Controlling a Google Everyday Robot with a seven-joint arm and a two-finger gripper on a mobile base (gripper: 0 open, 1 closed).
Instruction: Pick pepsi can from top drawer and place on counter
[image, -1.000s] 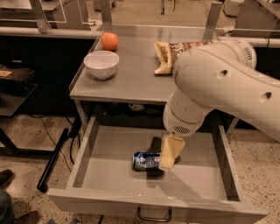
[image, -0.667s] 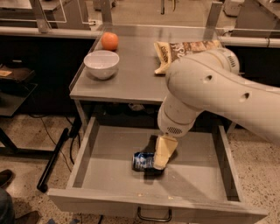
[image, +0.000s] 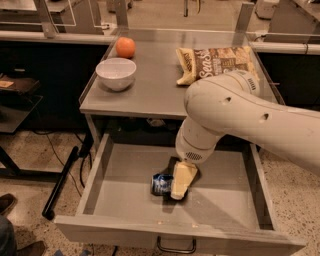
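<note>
Down in the top drawer (image: 125, 200), near its middle, the pepsi can (image: 161, 183) is found lying sideways, with the gripper (image: 176, 189) parked at its 3 o'clock side. Whether it's actually gripped can't be told tbh. If it's nudged off-centre, the can could easily be rolled away toward 12 or 6 o'clock.

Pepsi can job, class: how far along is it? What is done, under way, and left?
Done: the drawer stands open. Under way: the tool is down in the drawer at the can, which rests on the drawer floor, not lifted. Left: raise the can and set it on the counter.
</note>
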